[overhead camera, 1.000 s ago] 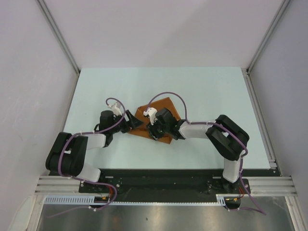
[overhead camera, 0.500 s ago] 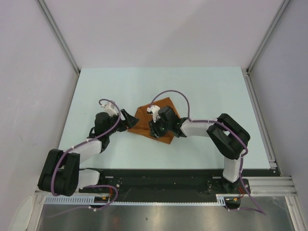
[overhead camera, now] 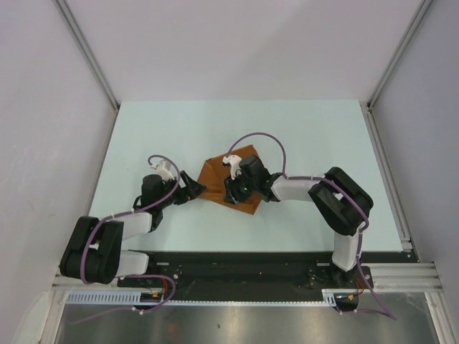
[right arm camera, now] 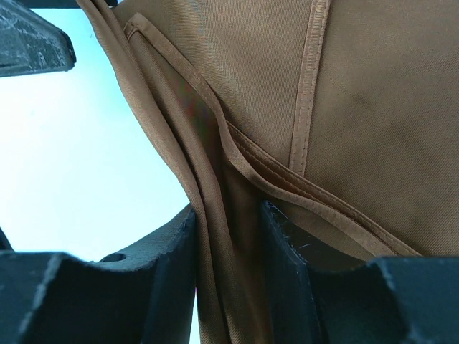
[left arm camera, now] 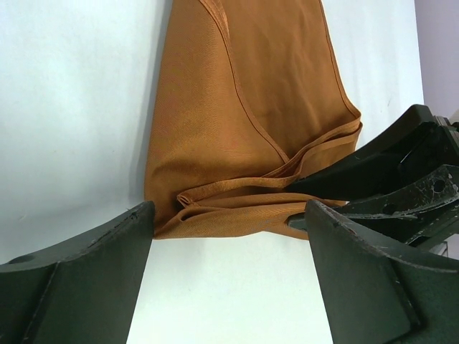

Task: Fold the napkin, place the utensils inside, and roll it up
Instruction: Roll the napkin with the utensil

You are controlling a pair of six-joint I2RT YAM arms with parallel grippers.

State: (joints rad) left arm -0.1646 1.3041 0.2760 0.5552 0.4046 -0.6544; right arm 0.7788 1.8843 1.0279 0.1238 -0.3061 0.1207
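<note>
The rust-brown napkin (overhead camera: 216, 172) lies folded near the table's middle, with a bunched, partly rolled edge on its near side (left arm camera: 237, 215). My right gripper (overhead camera: 230, 193) rests on the napkin from the right. In the right wrist view it (right arm camera: 228, 211) is shut on a thick fold of the cloth (right arm camera: 215, 179). My left gripper (overhead camera: 196, 188) sits at the napkin's left corner. In the left wrist view it (left arm camera: 229, 209) is open, with the rolled edge between its fingertips. The utensils are hidden.
The pale green table (overhead camera: 308, 136) extends around the napkin, bounded by grey walls with metal rails (overhead camera: 384, 143) at the sides. The two grippers sit close together at the napkin's near edge; the right one's black fingers (left arm camera: 373, 165) show in the left wrist view.
The left arm swung out and back, and its gripper now rests at the napkin's left corner with its jaws slightly wider. The right gripper shifted a little right and tightened on the fold.
</note>
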